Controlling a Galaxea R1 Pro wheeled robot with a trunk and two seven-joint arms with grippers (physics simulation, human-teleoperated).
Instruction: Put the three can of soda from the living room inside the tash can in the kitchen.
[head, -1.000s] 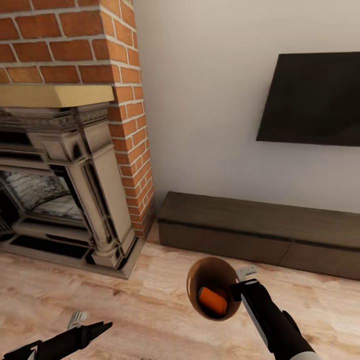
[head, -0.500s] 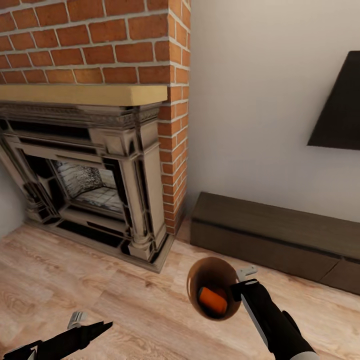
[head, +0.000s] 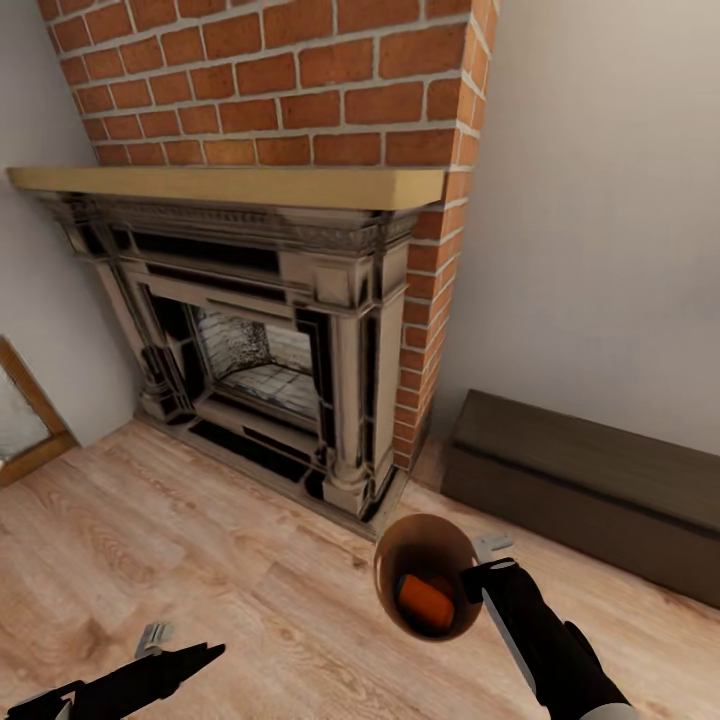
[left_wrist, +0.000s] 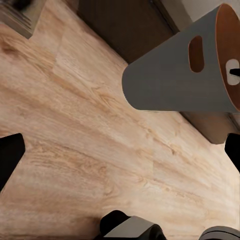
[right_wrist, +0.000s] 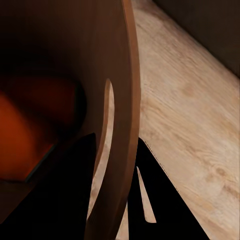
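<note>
The tash can (head: 392, 560) hangs tilted above the wood floor, its dark brown mouth facing the head camera. My right gripper (head: 482, 570) is shut on its rim. At least two orange cans of soda (head: 425, 602) lie inside on the bottom. The left wrist view shows the bin's pale grey outside (left_wrist: 170, 80) with a handle slot. In the right wrist view the brown wall (right_wrist: 122, 75) runs between the two dark fingers, and the orange cans are blurred inside. My left gripper (head: 180, 645) is low at the left, open and holding nothing.
A brick fireplace (head: 280, 330) with a pale wooden mantel stands straight ahead. A low dark cabinet (head: 590, 490) runs along the white wall to its right. A wood-framed glass door is at the far left. Light wood floor (head: 200, 540) lies in front.
The camera has swung left: the fireplace has slid toward the middle of the picture and the black TV has left it. Both arms and the bin hold the same pose.
</note>
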